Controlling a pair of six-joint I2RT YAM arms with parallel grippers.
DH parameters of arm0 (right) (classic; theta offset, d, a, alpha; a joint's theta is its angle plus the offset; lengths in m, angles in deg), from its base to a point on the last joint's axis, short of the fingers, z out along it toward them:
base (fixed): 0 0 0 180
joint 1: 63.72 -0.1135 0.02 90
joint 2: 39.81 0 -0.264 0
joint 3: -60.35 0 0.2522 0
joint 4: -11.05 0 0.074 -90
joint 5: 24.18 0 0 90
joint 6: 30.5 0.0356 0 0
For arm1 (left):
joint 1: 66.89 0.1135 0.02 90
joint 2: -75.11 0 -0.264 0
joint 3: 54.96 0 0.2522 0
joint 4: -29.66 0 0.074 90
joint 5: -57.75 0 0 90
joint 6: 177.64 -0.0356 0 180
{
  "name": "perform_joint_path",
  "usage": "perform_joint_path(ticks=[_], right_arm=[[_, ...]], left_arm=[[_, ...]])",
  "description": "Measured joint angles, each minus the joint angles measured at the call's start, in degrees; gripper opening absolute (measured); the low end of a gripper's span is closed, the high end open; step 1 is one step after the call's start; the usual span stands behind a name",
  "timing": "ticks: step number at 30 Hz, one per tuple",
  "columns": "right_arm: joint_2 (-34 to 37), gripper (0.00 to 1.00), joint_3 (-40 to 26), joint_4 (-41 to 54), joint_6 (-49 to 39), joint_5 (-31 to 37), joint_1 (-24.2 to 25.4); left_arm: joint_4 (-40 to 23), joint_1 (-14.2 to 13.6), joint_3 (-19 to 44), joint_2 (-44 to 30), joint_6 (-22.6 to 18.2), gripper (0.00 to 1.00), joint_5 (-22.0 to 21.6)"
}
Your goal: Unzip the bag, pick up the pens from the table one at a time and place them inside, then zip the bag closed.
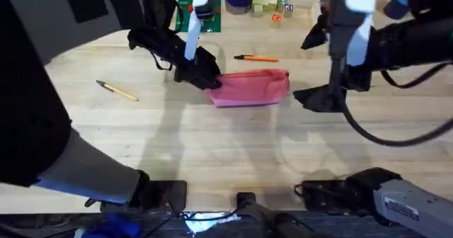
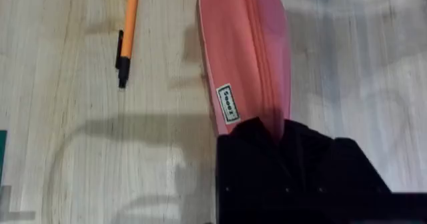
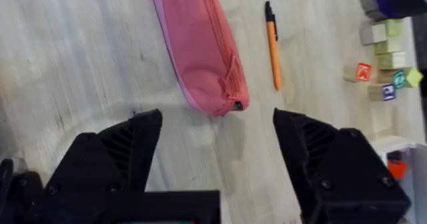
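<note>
Overhead, yellowish pen (image 1: 117, 91) lies apart.

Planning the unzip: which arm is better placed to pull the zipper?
Probably the right: its open claw faces the bag's free zipper end, while the left claw pins the opposite end.

We can see some small colored blocks (image 1: 272, 10) along the far edge, plus a green mat (image 1: 202, 16) nearby.
</note>
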Motion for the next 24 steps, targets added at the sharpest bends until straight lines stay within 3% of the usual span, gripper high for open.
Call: perform_joint_path(ticks=[24], right_arm=[[18.1,0.997,0.0,-2.6,-1.5,0.0,-0.7]], left_arm=[[0.0,0.0,0.0,0.0,0.0,0.043,0.0]])
